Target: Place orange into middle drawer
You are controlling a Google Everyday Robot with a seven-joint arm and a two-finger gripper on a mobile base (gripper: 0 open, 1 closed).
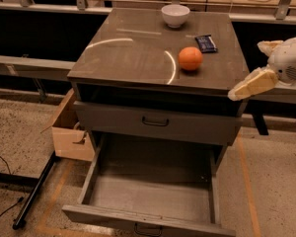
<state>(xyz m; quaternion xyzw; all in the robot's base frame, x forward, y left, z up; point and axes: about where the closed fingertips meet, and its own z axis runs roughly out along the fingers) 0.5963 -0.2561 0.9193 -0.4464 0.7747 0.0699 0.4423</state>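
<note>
The orange [190, 59] sits on top of the grey cabinet [133, 53], toward the right side. The middle drawer [153, 196] is pulled out and nothing lies in it, and a small dark handle [148, 229] is on its front. My gripper [251, 84] comes in from the right edge, level with the cabinet top's front right corner, apart from the orange and to its right. One cream finger [252, 84] points toward the cabinet and holds nothing.
A white bowl [175, 15] stands at the back of the cabinet top and a dark snack packet [205, 43] lies behind the orange. The drawer above [155, 122] is closed. A cardboard box [69, 127] sits on the floor at the left.
</note>
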